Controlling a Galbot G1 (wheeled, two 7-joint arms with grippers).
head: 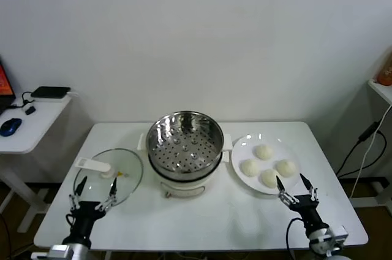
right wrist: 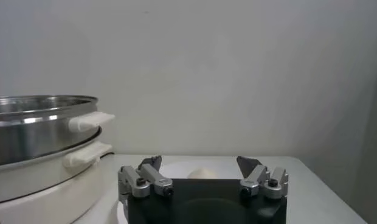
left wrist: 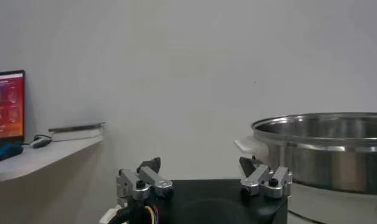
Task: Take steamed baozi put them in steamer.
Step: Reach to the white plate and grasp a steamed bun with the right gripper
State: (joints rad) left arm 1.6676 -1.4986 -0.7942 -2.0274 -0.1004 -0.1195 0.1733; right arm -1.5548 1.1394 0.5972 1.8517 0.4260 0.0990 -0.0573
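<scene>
head cam high, looking forward and down over the white table, whole scene, both wrist cams low near tabletop level, facing the back wall, close behind their own fingers, each catching the steamer side-on, shared with head view

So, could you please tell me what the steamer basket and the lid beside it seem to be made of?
The steamer basket looks like polished steel: mirror-bright, perforated floor. Its base looks like white plastic, though that is uncertain. The lid looks like clear glass, since the table shows through it, with a white handle.
</scene>
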